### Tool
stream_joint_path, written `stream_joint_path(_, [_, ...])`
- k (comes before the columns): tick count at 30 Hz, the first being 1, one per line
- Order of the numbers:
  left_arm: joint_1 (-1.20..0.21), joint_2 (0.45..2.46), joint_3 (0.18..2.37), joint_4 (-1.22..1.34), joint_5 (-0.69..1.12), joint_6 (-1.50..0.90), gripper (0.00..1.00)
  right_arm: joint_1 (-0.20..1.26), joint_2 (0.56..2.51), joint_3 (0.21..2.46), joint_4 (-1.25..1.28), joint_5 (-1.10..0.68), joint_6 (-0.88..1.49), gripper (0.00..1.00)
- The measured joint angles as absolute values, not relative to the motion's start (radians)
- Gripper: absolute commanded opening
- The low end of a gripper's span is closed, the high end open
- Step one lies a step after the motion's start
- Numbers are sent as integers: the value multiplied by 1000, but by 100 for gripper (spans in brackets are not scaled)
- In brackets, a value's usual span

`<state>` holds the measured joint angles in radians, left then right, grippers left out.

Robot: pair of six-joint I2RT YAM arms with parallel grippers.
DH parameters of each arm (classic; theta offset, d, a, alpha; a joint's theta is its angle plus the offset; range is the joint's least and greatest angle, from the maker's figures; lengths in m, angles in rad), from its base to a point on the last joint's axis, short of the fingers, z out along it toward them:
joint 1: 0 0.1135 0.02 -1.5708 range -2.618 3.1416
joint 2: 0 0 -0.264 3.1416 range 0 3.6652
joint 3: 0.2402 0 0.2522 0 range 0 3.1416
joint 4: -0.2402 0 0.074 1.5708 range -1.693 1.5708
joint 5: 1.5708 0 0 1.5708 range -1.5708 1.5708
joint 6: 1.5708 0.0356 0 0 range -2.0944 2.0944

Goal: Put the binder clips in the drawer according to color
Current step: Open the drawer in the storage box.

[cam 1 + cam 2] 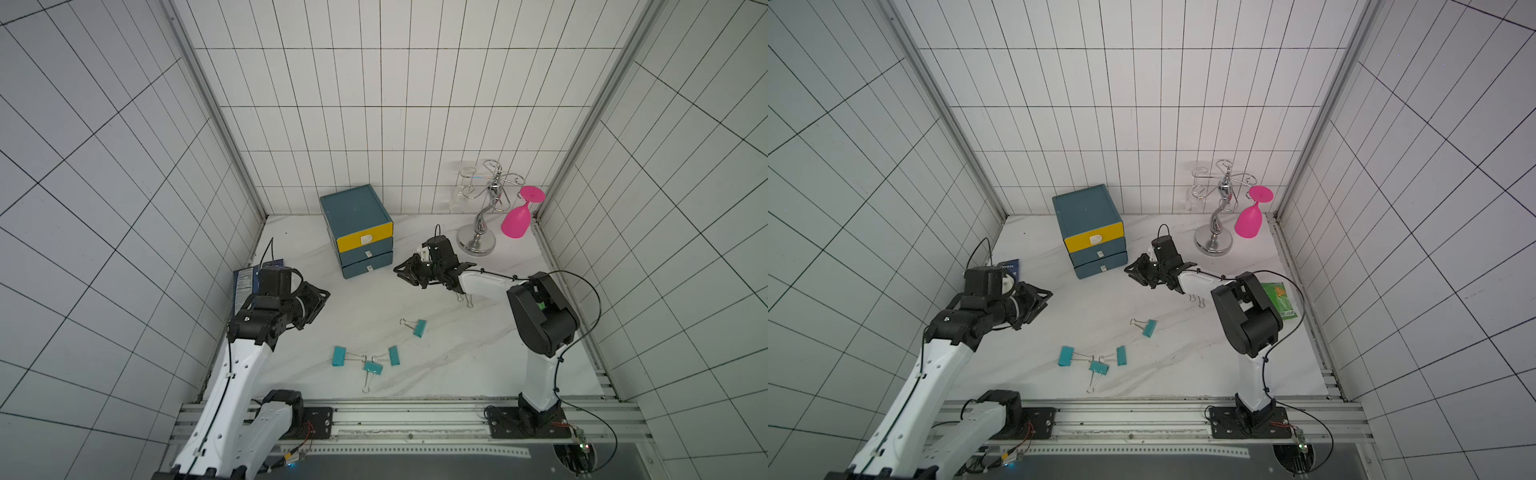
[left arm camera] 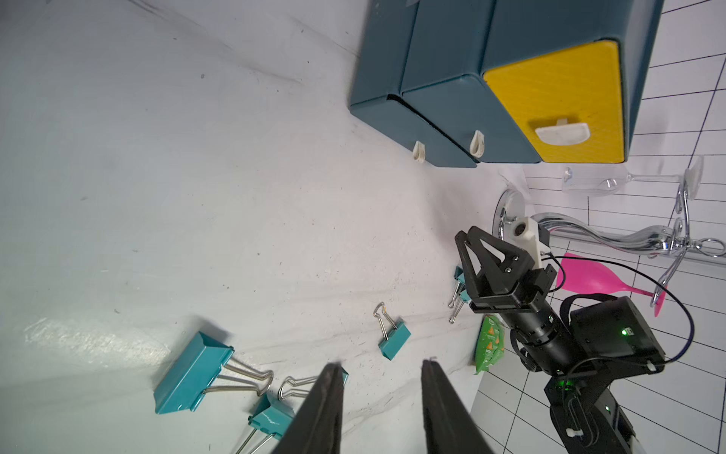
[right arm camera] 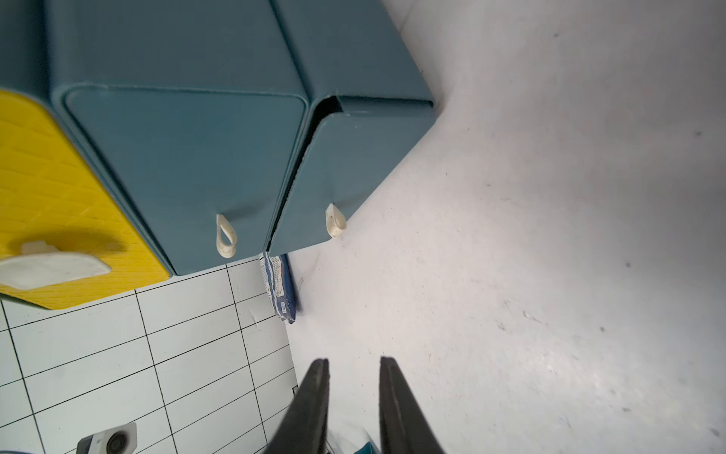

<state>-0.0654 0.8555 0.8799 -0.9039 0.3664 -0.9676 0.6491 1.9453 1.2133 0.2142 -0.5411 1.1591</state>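
Looking down in both top views, the drawer [image 1: 357,216] stands at the back of the worktop [image 1: 457,365], with one yellow front on top and two teal fronts below it. Four teal binder clips [image 1: 339,356] lie on the worktop nearer the front edge. Three are close together and one [image 1: 419,328] lies apart, toward the right arm. The left fingers [image 1: 318,299] hang at the left side, well apart from the drawer. The right fingers [image 1: 409,272] hang just beside the lower fronts and do not touch them. A metal glass rack [image 1: 482,224] with a pink glass [image 1: 516,222] stands in the back right corner. A blue packet [image 1: 245,286] lies by the left wall, and in a top view a green packet [image 1: 1281,299] shows beside the right arm.

From the left wrist, the left fingers [image 2: 324,408] stand partly open with nothing between them. The clips lie beyond them, and a fifth clip [image 2: 459,281] is half hidden behind the right fingers.

From the right wrist, the right fingers [image 3: 312,405] are also partly open and empty. They point at the drawer [image 3: 196,157], whose lowest front is pulled out a little.
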Motion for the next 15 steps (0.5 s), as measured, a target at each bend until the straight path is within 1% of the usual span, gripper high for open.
stream_joint_path(3, [-64, 810, 880, -973, 366, -960, 43, 666, 1968, 1214, 278, -526, 1193, 35])
stream_joint_path(6, [-60, 776, 888, -1032, 367, -959, 45, 688, 2011, 1214, 342, -509, 1231, 36])
stream_joint_path(11, [-44, 771, 970, -1110, 390, -950, 45, 716, 2096, 1223, 425, -480, 1296, 40])
stream_joint_path(15, [-29, 775, 1038, -1144, 416, -939, 46, 734, 2153, 1252, 479, -453, 1343, 41])
